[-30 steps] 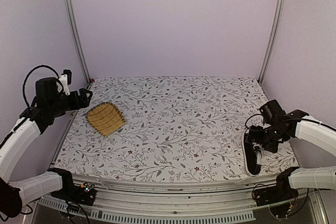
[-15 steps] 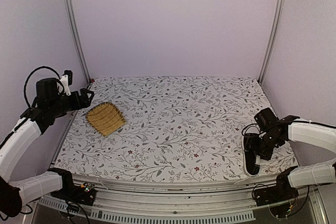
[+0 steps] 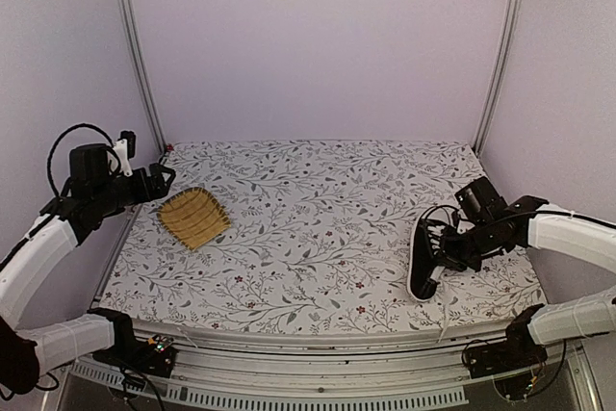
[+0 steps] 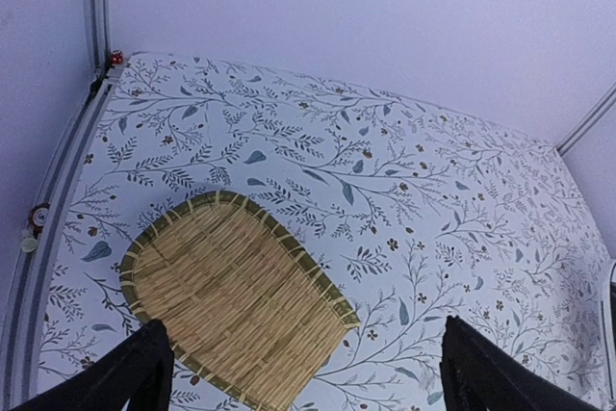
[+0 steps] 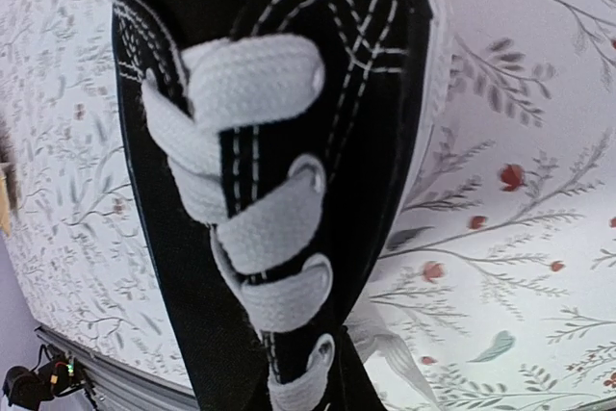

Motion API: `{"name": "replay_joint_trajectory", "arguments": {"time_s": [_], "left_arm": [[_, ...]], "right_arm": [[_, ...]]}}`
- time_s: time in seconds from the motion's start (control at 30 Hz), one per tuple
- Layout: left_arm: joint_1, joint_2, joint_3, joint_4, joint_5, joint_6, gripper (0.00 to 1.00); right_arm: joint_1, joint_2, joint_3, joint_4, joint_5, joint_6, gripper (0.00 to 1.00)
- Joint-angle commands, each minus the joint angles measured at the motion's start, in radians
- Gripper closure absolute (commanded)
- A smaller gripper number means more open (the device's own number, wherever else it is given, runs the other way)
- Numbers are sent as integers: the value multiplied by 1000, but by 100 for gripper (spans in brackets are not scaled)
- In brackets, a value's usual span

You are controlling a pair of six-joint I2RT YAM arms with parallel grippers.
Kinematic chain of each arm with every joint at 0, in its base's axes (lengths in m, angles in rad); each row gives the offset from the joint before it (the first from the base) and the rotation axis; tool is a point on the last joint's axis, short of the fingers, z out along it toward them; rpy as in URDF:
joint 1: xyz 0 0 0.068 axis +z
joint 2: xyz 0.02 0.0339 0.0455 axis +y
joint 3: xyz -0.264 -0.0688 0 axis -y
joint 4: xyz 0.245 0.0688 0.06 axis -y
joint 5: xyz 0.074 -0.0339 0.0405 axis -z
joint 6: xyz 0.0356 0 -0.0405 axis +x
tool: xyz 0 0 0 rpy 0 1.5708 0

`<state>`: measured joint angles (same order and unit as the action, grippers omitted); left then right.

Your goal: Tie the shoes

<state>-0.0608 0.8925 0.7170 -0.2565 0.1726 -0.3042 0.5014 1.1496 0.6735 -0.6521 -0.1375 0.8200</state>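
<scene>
SHOE IN HAND, KNOT TO COME: The shoe [image 3: 424, 262] sat at the right of the surface [image 3: 318, 190], near the front edge, its toe apparently pointing away from the arms' bases. Its white laces [image 5: 250, 228] were threaded through the eyelets, with no bow in sight. The right arm [image 3: 500, 223] reached in from the right side, its jaws pressed together at the middle of the shoe. They looked to be pinching the tongue, though the exact hold was hidden, and the wrist camera showed only laces and black canvas close up. The left arm [image 3: 91, 190] hung at the far left, its jaws spread wide over the mat [image 3: 192, 217], gripping nothing and well apart from the shoe. The work appeared to be at the placing stage, with tying itself not yet begun. The next move would call for setting the shoe flat where both arms could reach it, letting go, and finding the two loose lace ends, one for each arm
</scene>
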Motion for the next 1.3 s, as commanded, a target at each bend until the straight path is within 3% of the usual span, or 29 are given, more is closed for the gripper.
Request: {"name": "replay_joint_trajectory", "arguments": {"time_s": [0.0,0.47,0.7,0.9,1.07,1.27], "left_arm": [[1,14,-5,3,5,-9,4],[-1,19,-4,-1,-3,-1,4],[0,14,-3,-8,-6,2,4],[0,15,-2,-12,-16,4,4],[0,18,-2,-15,-20,5,4],[0,28,1,-21,-24,5,4]], "right_arm": [[145,73,171,85,31,53,98],[533,617,648,187,64,141,98],[543,596,708,182,93,110,98],[420,437,586,157,112,71,98],[190,241,444,79,101,-16,98],[-39,122,589,-171,224,-202,98]]}}
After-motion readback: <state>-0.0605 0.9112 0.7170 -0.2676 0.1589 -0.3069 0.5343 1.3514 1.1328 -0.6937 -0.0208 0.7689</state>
